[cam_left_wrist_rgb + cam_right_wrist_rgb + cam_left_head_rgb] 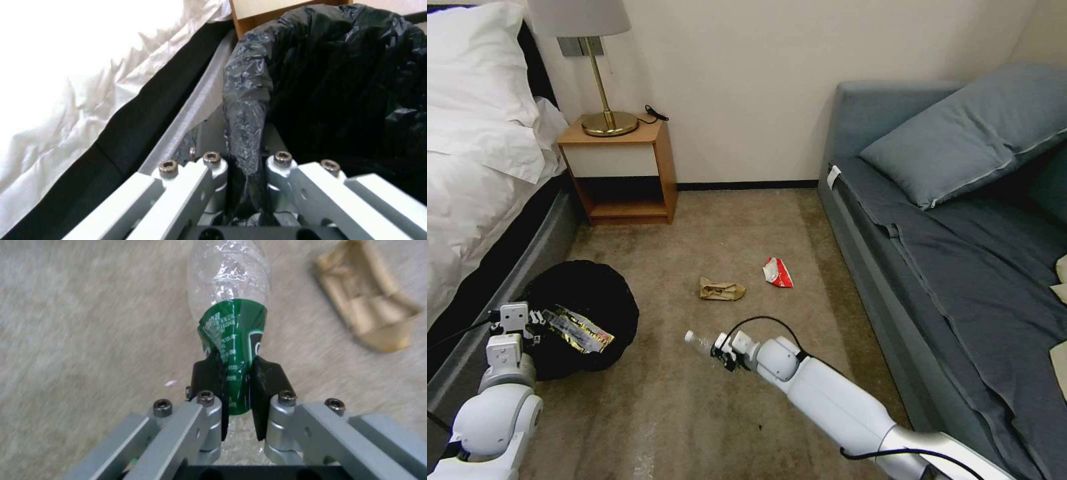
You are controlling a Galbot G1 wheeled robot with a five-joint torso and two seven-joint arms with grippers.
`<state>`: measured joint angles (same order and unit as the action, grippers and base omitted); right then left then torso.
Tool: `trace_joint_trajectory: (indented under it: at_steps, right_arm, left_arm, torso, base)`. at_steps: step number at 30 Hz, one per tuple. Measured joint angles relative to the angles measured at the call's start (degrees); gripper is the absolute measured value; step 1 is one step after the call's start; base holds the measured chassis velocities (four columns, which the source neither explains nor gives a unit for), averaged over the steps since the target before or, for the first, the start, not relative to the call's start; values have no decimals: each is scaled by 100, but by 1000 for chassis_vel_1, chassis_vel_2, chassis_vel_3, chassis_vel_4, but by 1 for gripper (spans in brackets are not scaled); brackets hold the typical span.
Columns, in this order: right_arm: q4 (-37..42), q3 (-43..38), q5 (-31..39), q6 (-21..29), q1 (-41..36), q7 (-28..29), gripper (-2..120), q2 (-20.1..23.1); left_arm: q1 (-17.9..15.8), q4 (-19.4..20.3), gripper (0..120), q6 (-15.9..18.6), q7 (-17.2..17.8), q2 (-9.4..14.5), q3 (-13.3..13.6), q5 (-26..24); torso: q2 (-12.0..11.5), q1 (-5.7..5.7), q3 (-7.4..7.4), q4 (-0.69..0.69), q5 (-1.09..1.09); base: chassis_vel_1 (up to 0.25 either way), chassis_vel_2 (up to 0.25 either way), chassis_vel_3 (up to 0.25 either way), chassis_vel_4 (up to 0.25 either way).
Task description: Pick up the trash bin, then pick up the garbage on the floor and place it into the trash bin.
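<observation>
The trash bin (584,300), lined with a crinkly black bag, hangs at the lower left beside the bed, and a gold snack wrapper (579,329) lies inside it. My left gripper (526,325) is shut on the bin's rim (247,133), pinching the black liner. My right gripper (720,353) is shut on the clear bottle (700,343), squeezing its green label (233,343), above the carpet. A crumpled brown paper bag (721,289) and a red-and-white packet (778,272) lie on the carpet farther out.
A bed (474,167) with white linen runs along the left. A wooden nightstand (620,170) with a brass lamp (602,100) stands at the back wall. A grey-blue sofa (960,240) with a cushion lines the right side. Open carpet (694,413) lies between.
</observation>
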<state>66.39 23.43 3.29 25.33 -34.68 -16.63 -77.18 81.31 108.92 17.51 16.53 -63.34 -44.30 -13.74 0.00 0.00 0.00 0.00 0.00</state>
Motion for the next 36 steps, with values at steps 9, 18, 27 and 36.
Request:
trace_joint_trajectory:
  at_steps: [9,18,27,36]
  right_arm:
    - [672,-154,85,33,235,51,7,229]
    - [1573,-43,756,283,945,136,7,434]
    - [2173,341,2705,447,1778,445,7,192]
    - [1866,697,3210,450,1625,761,7,-337]
  left_arm:
    - [-20,20,5,1,4,-28,86,56]
    - [-15,48,5,6,4,-88,192,152]
    - [-5,76,5,-3,-5,-125,238,152]
    - [16,108,5,-16,-14,-120,211,21]
  torso:
    - [0,0,0,0,0]
    - [0,0,0,0,0]
    - [0,0,0,1,-1]
    - [0,0,0,0,-1]
  base:
    - [0,0,0,0]
    - [0,0,0,0]
    - [0,0,0,0]
    - [0,0,0,0]
